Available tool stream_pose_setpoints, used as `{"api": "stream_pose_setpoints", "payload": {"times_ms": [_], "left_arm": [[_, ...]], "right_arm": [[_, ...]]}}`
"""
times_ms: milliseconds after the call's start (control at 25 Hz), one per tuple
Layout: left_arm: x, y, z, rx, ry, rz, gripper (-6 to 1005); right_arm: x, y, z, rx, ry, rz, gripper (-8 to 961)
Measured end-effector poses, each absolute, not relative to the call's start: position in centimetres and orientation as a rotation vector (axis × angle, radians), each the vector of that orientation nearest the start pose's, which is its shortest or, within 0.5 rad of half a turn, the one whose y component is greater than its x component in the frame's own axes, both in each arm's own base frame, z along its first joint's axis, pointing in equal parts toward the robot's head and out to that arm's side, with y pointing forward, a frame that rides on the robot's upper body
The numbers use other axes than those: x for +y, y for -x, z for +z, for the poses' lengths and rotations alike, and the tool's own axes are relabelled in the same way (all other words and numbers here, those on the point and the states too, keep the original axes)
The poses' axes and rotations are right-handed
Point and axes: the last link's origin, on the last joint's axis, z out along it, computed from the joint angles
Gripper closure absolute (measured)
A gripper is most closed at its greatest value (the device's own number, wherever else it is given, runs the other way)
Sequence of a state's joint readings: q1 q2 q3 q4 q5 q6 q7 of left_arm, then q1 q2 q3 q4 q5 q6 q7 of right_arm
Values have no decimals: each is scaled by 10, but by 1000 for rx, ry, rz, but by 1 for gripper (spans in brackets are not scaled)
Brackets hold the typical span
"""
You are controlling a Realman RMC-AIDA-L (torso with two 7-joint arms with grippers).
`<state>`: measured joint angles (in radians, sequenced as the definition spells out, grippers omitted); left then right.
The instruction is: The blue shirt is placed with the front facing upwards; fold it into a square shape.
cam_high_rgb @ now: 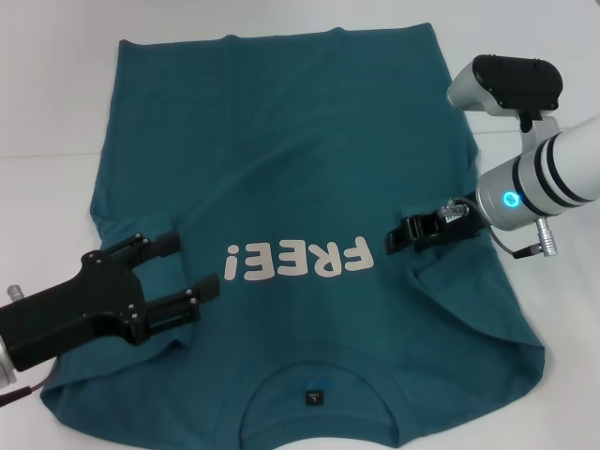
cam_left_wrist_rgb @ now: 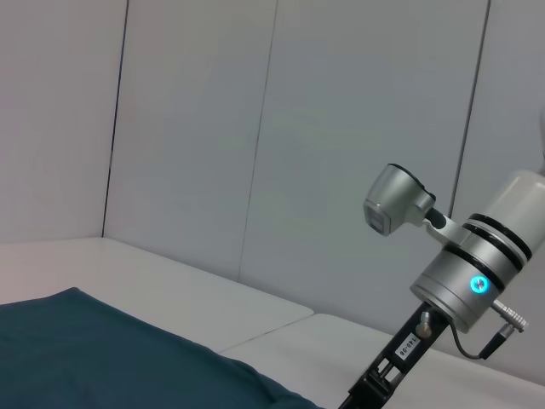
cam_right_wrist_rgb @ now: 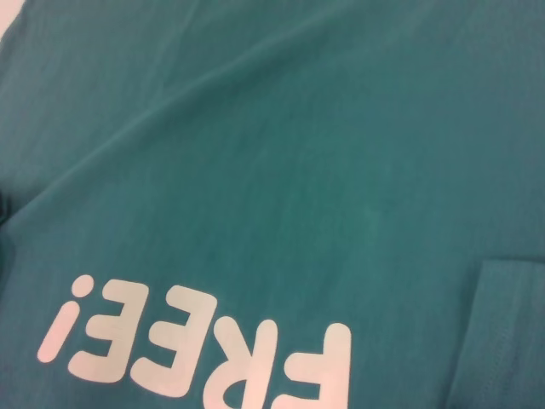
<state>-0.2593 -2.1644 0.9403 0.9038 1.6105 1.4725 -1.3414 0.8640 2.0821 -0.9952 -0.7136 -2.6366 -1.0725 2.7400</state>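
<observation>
The blue shirt point(cam_high_rgb: 300, 141) lies flat on the table with its front up. Its off-white "FREE!" print point(cam_high_rgb: 298, 260) faces me and the collar with a dark label point(cam_high_rgb: 314, 397) is at the near edge. Both sleeves look folded inward onto the body. My left gripper point(cam_high_rgb: 197, 263) hovers open over the shirt's left side, beside the print, holding nothing. My right gripper point(cam_high_rgb: 394, 242) is at the right end of the print, low over the cloth. The right wrist view shows the shirt point(cam_right_wrist_rgb: 298, 170) and its print point(cam_right_wrist_rgb: 204, 349) close up. The left wrist view shows the shirt's edge point(cam_left_wrist_rgb: 85, 358) and the right gripper point(cam_left_wrist_rgb: 379, 383).
The white table point(cam_high_rgb: 56, 112) surrounds the shirt on the left, far and right sides. A pale wall point(cam_left_wrist_rgb: 255, 128) rises behind the table. The shirt's hem lies at the far edge.
</observation>
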Motion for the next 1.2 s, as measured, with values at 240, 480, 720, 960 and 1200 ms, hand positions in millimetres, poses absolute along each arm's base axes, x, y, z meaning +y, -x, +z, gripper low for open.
{"api": "stream_pose_setpoints", "payload": {"times_ms": [240, 480, 720, 960, 1200], "left_arm": [[298, 257, 3, -537, 2491, -909, 163], [298, 256, 4, -537, 2490, -911, 163], [298, 256, 4, -533, 2491, -912, 163], [299, 255, 5, -534, 2490, -916, 163], [299, 255, 5, -537, 2489, -916, 162]], "right_arm": [[434, -215, -18, 1454, 2175, -62, 429], [436, -217, -6, 1412, 2193, -8, 603], [442, -205, 1, 1113, 2360, -102, 464], [445, -194, 6, 762, 2501, -251, 279], [441, -203, 1, 684, 2541, -342, 269]]}}
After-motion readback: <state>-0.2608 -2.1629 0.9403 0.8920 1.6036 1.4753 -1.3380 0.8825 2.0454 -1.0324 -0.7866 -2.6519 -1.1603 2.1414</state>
